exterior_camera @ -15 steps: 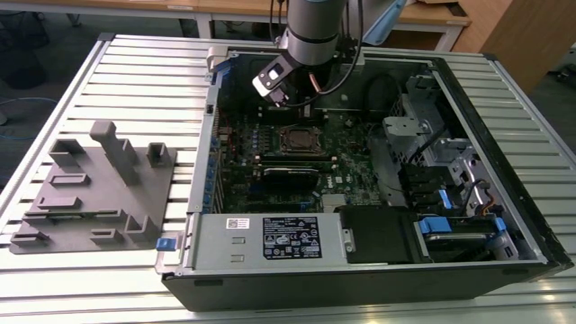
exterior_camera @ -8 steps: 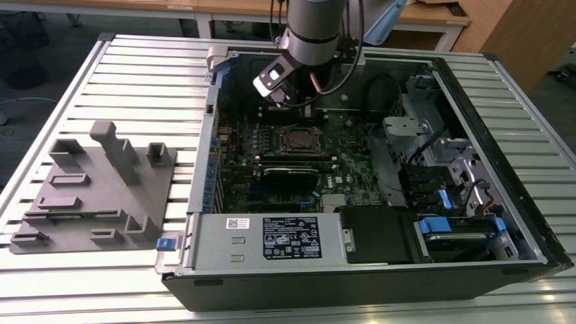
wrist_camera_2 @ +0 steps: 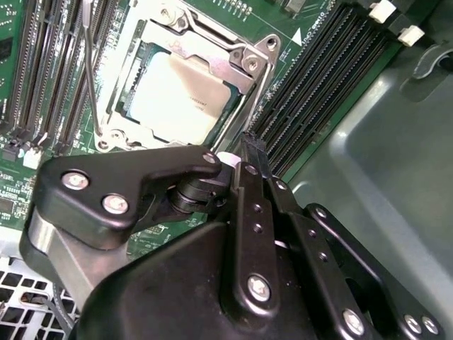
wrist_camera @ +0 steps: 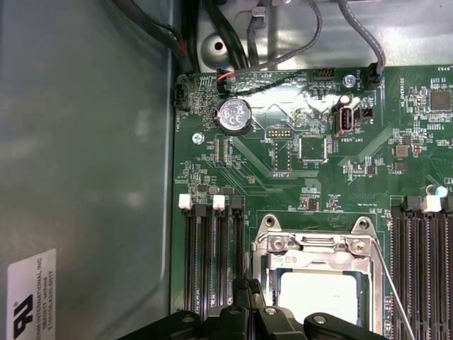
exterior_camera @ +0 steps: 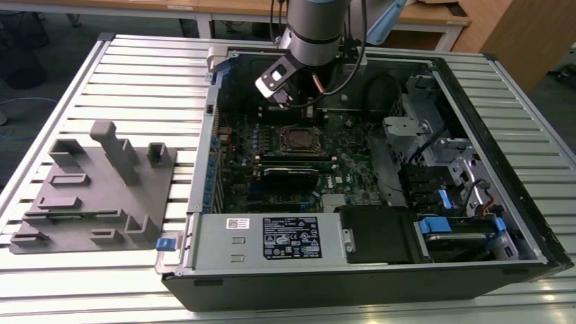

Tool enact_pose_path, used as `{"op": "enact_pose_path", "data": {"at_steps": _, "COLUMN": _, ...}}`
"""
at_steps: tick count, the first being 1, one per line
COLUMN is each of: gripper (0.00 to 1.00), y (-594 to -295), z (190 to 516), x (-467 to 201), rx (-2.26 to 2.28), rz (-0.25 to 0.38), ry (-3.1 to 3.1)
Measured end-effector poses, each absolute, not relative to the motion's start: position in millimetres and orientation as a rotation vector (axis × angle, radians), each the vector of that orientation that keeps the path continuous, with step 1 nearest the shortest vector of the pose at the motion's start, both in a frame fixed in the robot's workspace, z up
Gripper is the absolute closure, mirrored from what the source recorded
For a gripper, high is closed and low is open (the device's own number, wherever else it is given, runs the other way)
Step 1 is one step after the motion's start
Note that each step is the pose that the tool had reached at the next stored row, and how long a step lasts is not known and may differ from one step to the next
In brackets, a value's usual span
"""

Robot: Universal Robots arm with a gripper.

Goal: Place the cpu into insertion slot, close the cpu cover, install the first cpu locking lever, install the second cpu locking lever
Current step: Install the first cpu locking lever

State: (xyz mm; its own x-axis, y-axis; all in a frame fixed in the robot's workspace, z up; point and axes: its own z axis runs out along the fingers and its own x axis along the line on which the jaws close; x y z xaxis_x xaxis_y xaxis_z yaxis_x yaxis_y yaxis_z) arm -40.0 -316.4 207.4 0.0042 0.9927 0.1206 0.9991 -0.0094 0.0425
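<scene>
The cpu (wrist_camera_2: 177,99) (wrist_camera: 318,294), with its pale silver top, lies in the insertion slot (exterior_camera: 301,140) on the green board. Over it the cpu cover (wrist_camera_2: 212,60) (wrist_camera: 311,246) lies flat, and the chip shows through its cut-out. A thin wire locking lever (wrist_camera_2: 88,64) (wrist_camera: 388,280) runs along one side of the socket. My gripper (wrist_camera_2: 248,142) (wrist_camera: 248,294) (exterior_camera: 279,91) hangs just above the board at the socket's edge, on the side of the memory slots. It is shut with nothing in it.
Long black memory slots (wrist_camera_2: 318,78) (wrist_camera: 205,262) flank the socket. The case's grey wall (wrist_camera_2: 382,156) is close beside the gripper. Cables (wrist_camera: 283,49) and a coin battery (wrist_camera: 233,115) sit further along the board. A grey fixture plate (exterior_camera: 90,189) lies at the exterior view's left.
</scene>
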Motion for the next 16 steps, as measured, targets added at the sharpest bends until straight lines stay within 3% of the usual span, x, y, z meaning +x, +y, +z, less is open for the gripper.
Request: {"op": "enact_pose_path", "data": {"at_steps": 16, "gripper": 0.90, "y": -314.0, "z": 207.5, "x": -39.7, "rx": -2.184, "rz": -0.177, "ry": -2.174}}
